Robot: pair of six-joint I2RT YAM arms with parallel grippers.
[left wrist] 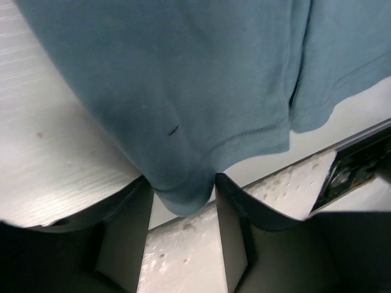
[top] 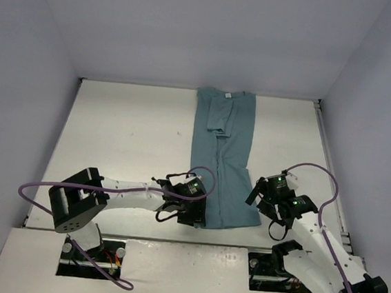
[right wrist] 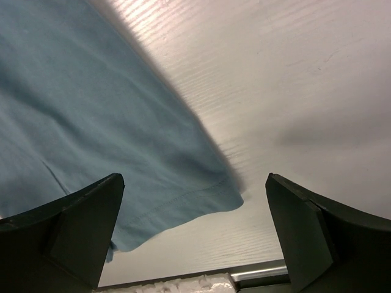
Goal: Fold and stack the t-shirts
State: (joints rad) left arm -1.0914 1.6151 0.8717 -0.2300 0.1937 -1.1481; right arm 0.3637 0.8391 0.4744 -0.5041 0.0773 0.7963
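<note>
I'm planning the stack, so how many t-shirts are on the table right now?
1. The teal t-shirt lies as a long strip down the middle of the table, collar at the far edge, near left corner in the left gripper. Another could be hidden underneath.

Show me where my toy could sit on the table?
Bare table left of the t-shirt up to the wall, and right of it farther back. Crowded at the near edge, by the left pincer and right pincer.
</note>
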